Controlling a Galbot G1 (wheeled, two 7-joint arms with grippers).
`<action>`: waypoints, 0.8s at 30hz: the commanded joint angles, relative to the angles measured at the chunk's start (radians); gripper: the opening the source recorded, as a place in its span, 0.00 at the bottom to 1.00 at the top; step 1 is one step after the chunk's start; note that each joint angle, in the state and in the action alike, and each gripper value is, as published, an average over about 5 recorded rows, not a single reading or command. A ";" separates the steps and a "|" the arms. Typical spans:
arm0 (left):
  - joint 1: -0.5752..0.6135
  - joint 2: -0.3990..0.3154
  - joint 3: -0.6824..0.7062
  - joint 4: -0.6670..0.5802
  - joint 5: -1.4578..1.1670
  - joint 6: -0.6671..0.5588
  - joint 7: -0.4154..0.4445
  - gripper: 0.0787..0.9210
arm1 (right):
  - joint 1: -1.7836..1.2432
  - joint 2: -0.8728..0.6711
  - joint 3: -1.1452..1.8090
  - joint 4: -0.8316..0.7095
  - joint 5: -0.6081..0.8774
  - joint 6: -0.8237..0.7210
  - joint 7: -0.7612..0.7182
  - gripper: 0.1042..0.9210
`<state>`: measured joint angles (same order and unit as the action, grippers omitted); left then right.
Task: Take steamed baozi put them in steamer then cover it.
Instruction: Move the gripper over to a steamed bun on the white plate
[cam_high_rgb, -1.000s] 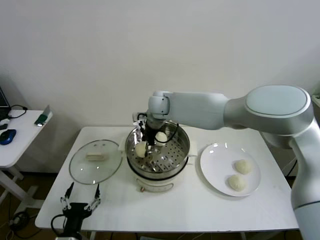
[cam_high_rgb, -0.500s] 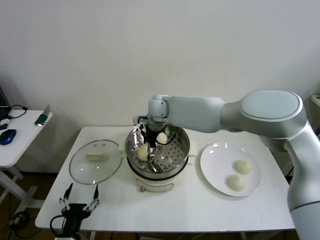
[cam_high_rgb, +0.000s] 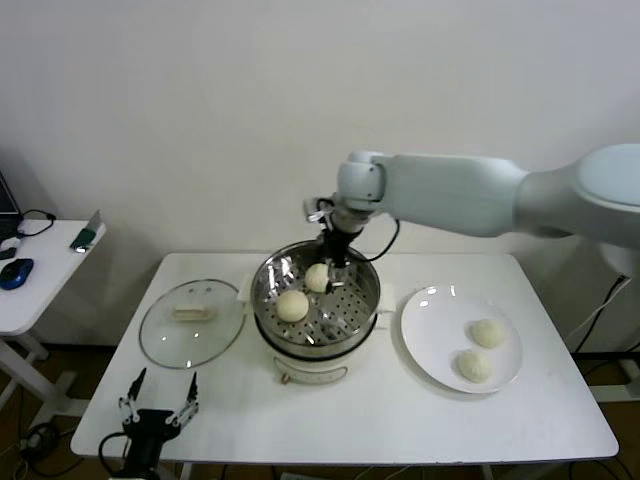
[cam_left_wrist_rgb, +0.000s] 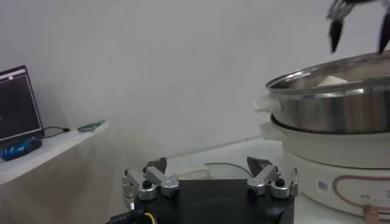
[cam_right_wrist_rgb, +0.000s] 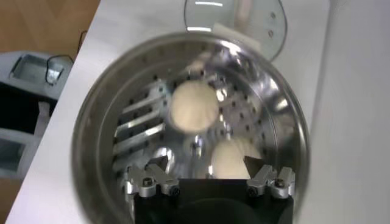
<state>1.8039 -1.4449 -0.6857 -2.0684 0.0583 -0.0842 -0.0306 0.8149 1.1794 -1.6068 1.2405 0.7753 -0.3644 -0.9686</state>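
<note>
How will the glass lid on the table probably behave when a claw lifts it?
The cover is clear glass, so probably fragile and slippery. It lies flat with a raised white handle, likely the safest grip. Being about as wide as the steamer, it may tilt if held off-centre.

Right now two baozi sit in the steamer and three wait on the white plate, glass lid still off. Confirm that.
Not quite: the head view shows only two baozi on the white plate. Two baozi are in the steamer; the glass lid lies beside it.

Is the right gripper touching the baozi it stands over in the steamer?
Apart. The head view shows the right gripper open above the steamer rim, with the farther baozi lying free on the tray below it.
</note>
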 joint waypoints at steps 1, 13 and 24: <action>0.009 0.004 0.000 -0.004 0.004 0.002 0.012 0.88 | 0.112 -0.374 -0.064 0.231 -0.146 0.016 -0.035 0.88; 0.012 -0.007 -0.001 0.000 0.018 0.004 0.008 0.88 | -0.172 -0.687 -0.015 0.289 -0.467 0.042 -0.040 0.88; 0.035 -0.026 -0.020 -0.004 0.039 0.011 -0.004 0.88 | -0.492 -0.668 0.205 0.127 -0.621 0.079 -0.063 0.88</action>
<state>1.8340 -1.4687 -0.7040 -2.0720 0.0911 -0.0749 -0.0343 0.5743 0.5955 -1.5442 1.4326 0.3181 -0.3005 -1.0205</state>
